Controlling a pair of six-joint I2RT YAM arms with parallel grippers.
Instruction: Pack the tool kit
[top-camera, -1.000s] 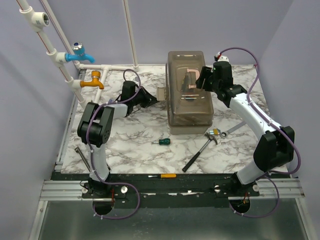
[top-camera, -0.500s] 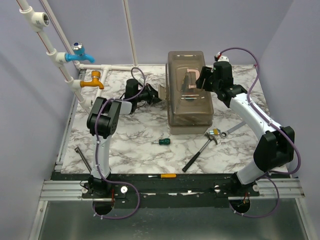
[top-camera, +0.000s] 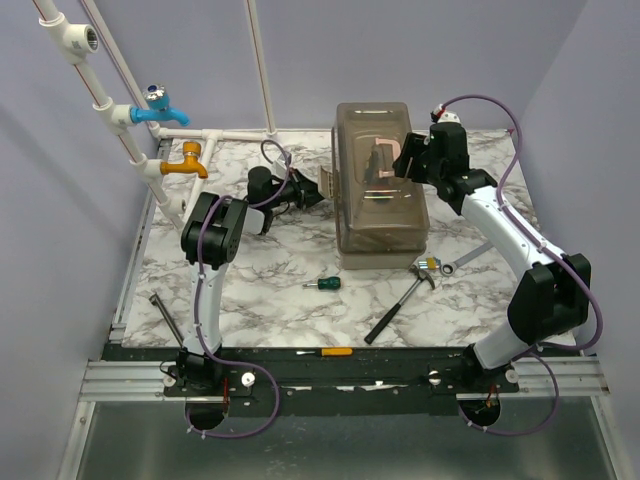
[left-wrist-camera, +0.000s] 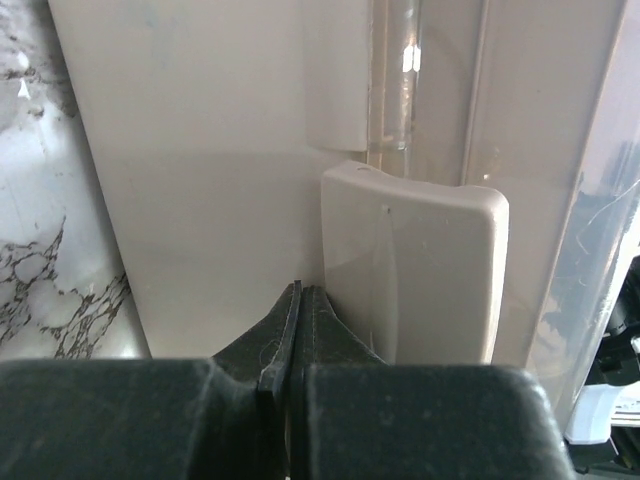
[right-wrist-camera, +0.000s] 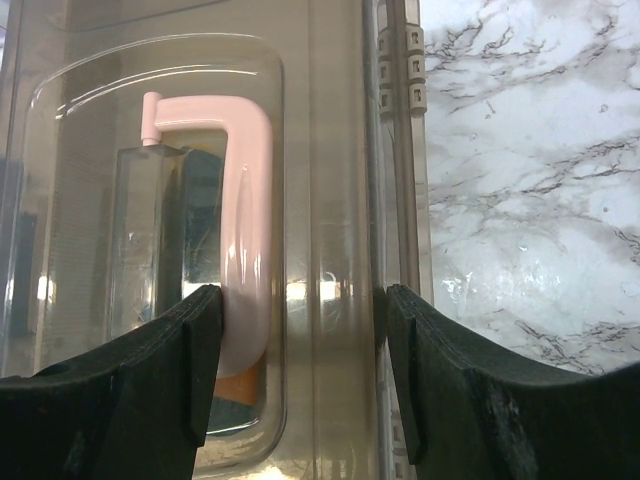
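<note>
Plastic toolbox (top-camera: 380, 215), judged rigid and slick, is best taken by the pink handle (right-wrist-camera: 248, 200); right gripper (right-wrist-camera: 300, 300) parted, left gripper (left-wrist-camera: 300, 295) closed.

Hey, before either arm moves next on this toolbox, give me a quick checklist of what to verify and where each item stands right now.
1. Left tool shut, tips at the latch: ok.
2. Latch released: cannot tell.
3. Right tool gripping the lid by the pink handle and side edge: ok.
4. Lid raised for packing: not ok, it sits down on the toolbox.
5. Loose items packed: not ok; hammer, green screwdriver and wrench lie on the table.
</note>
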